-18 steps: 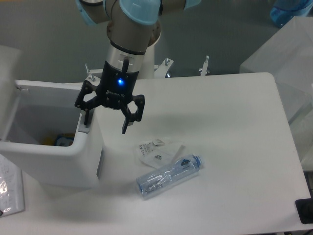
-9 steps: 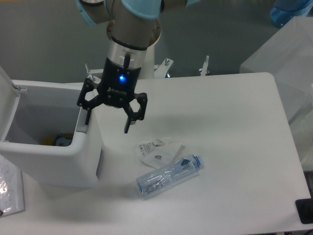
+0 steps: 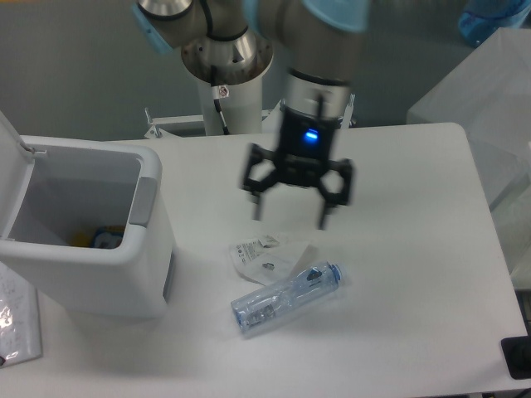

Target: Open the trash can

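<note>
Your gripper (image 3: 290,214) hangs over the white table (image 3: 415,274), well to the right of the trash can (image 3: 87,240), with its two black fingers (image 3: 255,199) spread wide and pointing down; nothing is between them, nothing is held. You see a blue light lit on the gripper body, and the whole tool looks motion-blurred, so finger detail is soft. Fingertips sit high above and behind the flat clear plastic packet (image 3: 270,255) lying on the table, not touching it as far as you can tell. Just in front of the packet lies a clear plastic bottle (image 3: 286,297) on its side, blue cap end toward the right, tilted diagonally, its upper end touching or overlapping the packet's edge. Trash can stands at the left edge of the table, white and boxy with rounded corners, and its lid (image 3: 12,178) is swung up at the far left, so you look straight into the open bin. Grey tab (image 3: 142,201) shows on the right wall of the rim, facing the gripper side. Down inside you can make out something yellow and blue (image 3: 95,239) at the bottom, too small to name. At the bottom left corner, beside the can, a clear bag or sheet (image 3: 18,325) lies on the table, partly cut off by the frame. Arm's base column (image 3: 226,91) stands behind the table's far edge.
</note>
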You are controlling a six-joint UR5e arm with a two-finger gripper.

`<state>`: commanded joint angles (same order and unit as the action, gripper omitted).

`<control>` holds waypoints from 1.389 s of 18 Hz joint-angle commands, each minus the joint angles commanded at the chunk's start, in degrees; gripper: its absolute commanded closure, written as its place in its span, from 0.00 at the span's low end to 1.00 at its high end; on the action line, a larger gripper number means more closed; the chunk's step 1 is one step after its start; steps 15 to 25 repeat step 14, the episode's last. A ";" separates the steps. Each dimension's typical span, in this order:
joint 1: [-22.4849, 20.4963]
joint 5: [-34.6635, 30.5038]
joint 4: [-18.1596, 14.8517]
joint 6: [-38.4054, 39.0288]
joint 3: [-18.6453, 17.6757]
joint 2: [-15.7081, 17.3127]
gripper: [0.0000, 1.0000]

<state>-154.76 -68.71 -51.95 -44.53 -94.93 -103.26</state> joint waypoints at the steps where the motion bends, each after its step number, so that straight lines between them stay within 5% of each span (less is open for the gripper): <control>1: -1.49 -2.28 0.09 -2.46 0.35 -1.15 0.00; 7: -5.55 -5.90 -0.08 -23.72 0.36 -3.53 0.00; 11: -4.94 -15.30 -0.17 -33.15 -1.58 -3.97 0.00; 25: -4.05 -16.11 -0.17 -34.22 -1.75 -4.85 0.00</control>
